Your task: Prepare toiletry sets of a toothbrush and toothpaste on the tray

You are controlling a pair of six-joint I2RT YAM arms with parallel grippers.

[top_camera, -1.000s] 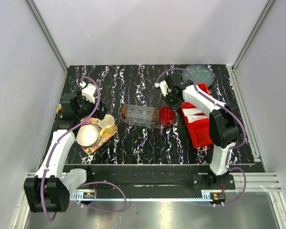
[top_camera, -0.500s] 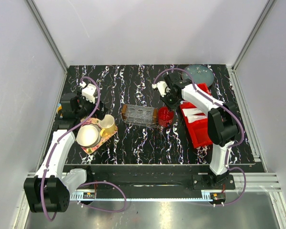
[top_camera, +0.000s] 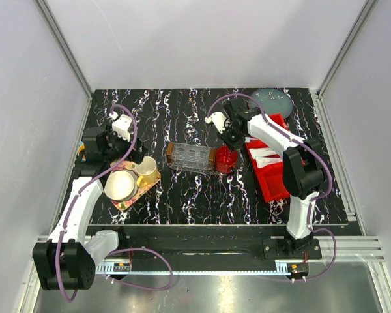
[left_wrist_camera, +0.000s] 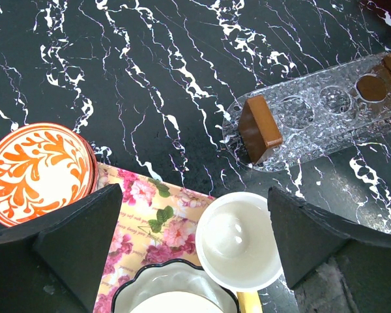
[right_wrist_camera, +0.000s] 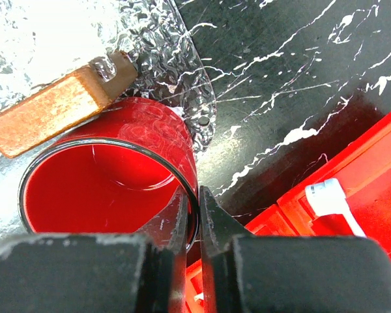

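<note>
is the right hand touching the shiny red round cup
Touching. The right wrist view shows the right hand pinching the shiny red round cup at its rim, one finger inside the wall and one outside, with no gap.

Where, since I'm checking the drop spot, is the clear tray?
Top view: the tray lies mid-table, between the flowery tray on its left and the red cup at its right end.

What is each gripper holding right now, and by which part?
The right gripper pinches the red cup by its rim; the left gripper is open, empty.
</note>
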